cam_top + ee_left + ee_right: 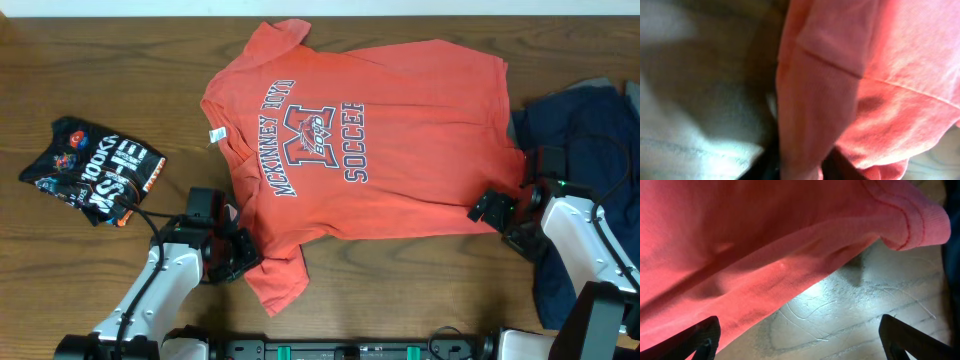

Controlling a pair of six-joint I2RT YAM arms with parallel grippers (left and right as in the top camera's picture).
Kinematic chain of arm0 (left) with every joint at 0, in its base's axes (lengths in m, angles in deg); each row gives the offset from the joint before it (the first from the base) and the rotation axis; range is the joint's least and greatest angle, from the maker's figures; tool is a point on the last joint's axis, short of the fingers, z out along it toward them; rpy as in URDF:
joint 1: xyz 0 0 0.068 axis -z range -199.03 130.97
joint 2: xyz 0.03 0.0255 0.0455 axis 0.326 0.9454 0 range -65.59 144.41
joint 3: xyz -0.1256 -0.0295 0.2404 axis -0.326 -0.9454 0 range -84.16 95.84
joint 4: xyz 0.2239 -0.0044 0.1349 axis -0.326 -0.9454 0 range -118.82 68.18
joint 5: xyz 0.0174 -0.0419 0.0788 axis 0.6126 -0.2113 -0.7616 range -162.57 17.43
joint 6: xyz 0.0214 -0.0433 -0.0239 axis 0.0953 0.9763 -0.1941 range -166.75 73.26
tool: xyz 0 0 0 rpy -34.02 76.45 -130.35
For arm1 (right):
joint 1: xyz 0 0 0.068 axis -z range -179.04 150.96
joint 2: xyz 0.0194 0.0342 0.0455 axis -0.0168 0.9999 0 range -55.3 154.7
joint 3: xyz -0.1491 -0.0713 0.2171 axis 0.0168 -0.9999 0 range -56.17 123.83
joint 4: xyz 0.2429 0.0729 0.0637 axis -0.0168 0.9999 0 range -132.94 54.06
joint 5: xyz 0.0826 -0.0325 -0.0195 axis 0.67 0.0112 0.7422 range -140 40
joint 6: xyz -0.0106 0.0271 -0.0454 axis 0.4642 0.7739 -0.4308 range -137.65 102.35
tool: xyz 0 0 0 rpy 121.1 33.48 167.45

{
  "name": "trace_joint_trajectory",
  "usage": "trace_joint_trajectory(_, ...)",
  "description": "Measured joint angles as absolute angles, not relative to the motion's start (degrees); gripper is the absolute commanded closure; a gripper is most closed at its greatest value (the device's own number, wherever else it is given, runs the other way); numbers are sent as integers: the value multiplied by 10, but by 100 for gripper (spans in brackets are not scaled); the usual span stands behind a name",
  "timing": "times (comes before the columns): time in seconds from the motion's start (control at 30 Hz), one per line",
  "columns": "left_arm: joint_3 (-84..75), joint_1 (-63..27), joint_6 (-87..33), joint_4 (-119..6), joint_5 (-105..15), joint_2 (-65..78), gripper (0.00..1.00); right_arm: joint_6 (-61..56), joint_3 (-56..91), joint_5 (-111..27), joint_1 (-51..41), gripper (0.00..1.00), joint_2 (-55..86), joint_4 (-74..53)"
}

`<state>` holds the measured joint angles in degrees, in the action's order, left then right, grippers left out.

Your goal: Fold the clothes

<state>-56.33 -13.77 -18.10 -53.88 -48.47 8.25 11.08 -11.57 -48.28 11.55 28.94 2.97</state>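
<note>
- T-shirt (400,150) — judged soft, limp, light; best taken at sleeve and hem edges.
- Left gripper (240,252) — sleeve between jaws; a clamp cannot be told.
- Right gripper (799,325) is held spread, empty.

Top-down overhead; wrists close on T-shirt (370,130)

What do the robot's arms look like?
Two white, rounded arms with black joints. The left arm carries a looping black cable; the right arm shows a tiny green light. The left gripper and right gripper are black, with two fingers each.
</note>
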Motion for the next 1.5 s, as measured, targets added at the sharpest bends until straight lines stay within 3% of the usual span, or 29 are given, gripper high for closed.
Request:
trace_joint_trajectory(0.13,-563,-138,-181,-545,-483,83,94,112,-116,-484,119,1,289,40)
trace_joint_trajectory(0.6,-549,-174,-183,-544,-479,70,94,121,-116,-496,169,1,289,22)
trace_joint_trajectory(1.23,-546,-210,-183,-546,-479,43,94,248,-173,-515,170,5,289,-172)
trace_joint_trajectory(1.4,-546,-210,-183,-546,-479,43,94,285,-173,-515,170,9,289,-170)
trace_joint_trajectory(1.5,-546,-210,-183,-546,-479,43,94,294,-174,-521,170,18,289,-160)
